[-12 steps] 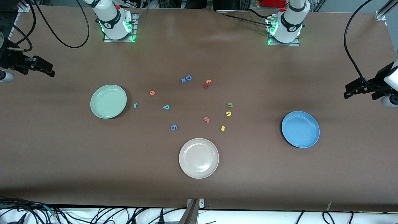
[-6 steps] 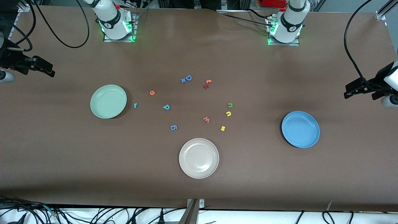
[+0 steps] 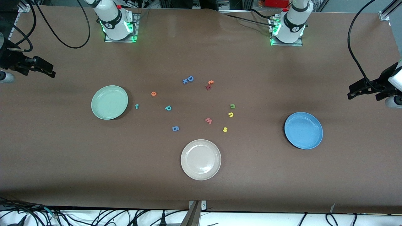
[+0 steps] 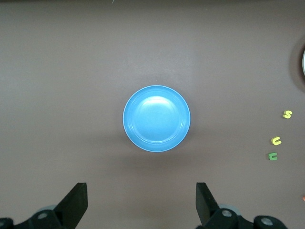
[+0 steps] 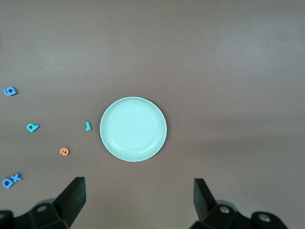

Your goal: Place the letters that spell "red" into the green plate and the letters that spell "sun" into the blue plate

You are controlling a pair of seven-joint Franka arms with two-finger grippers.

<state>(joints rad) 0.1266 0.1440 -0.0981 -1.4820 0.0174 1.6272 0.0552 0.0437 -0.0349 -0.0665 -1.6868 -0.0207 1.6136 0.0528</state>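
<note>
Even overhead light, soft shadows — sharp, glare-free

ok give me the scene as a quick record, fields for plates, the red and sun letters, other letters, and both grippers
green plate: empty, toward the right arm's end
blue plate: empty, toward the left arm's end
beige plate: empty, nearest the front camera
red letters: teal r, orange e, teal d, all on the table
sun letters: yellow s, yellow u, green n, all on the table
left gripper: open, waiting high
right gripper: open, waiting high

Loose foam letters on the table [image 3: 62, 150]: D, x, e, r, w, s.
</note>
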